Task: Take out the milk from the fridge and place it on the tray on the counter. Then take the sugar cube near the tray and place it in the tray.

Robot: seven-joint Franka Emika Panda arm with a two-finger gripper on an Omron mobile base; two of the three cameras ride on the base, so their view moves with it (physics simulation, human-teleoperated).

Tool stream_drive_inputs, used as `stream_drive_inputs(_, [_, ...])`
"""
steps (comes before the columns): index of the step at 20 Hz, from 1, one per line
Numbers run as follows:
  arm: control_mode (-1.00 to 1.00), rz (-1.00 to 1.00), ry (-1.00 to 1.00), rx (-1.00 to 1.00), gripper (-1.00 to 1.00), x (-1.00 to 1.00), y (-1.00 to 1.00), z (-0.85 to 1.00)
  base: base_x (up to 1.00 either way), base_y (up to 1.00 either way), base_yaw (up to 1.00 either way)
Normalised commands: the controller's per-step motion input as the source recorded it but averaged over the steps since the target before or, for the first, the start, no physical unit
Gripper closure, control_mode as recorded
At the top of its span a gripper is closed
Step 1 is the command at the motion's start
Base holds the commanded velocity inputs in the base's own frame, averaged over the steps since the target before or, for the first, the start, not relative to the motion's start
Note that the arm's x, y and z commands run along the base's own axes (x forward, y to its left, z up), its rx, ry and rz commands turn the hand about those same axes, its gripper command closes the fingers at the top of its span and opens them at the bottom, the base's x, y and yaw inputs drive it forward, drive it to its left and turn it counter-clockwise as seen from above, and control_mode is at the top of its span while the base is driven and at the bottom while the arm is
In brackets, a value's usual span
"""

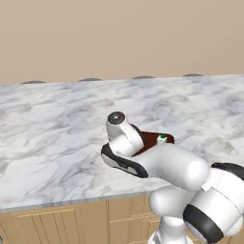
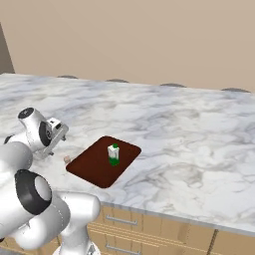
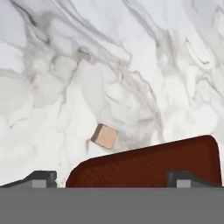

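The milk point(image 2: 113, 154), a small white carton with a green top, stands upright near the middle of the dark reddish-brown tray point(image 2: 94, 167) on the marble counter point(image 2: 189, 134). The arm covers most of the tray point(image 1: 150, 139) in the left base view, where the milk's top point(image 1: 162, 138) peeks out. The sugar cube point(image 2: 66, 159) lies on the marble just off the tray's left corner. My gripper point(image 2: 50, 148) hangs over that corner, pointing down. In the hand view the gripper point(image 3: 113, 179) is open, with the sugar cube point(image 3: 104, 136) just beyond the tray's edge point(image 3: 153, 166), nothing held.
Light wooden drawers point(image 2: 129, 226) run under the counter's front edge. A beige wall point(image 1: 119, 38) closes the back. A dark upright strip point(image 2: 5, 55) at the far left could be the fridge's side; too little shows to tell. Bare marble point(image 1: 52, 138) spreads to the left and right.
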Motion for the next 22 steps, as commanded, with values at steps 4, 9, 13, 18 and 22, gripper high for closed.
stream_drive_inputs(4, [-1.0, -0.15, 0.28, 0.07, -1.0, 0.0, 0.0, -0.16, 0.0, 0.0, 0.0])
stream_drive_inputs(9, [-1.0, -0.11, 0.23, 0.06, -1.0, 0.0, -0.01, -0.1, 0.0, 0.0, 0.0])
stream_drive_inputs(13, [-1.0, -0.08, 0.17, 0.01, -1.0, 0.0, 0.0, -0.24, 0.0, 0.0, 0.0])
stream_drive_inputs(18, [-1.0, -0.02, 0.17, 0.0, -1.0, 0.11, 0.0, -0.28, 0.0, 0.0, 0.0])
stream_drive_inputs(22, [-1.0, 0.0, 0.11, 0.0, -1.0, 0.24, 0.0, -0.21, 0.0, 0.0, 0.0])
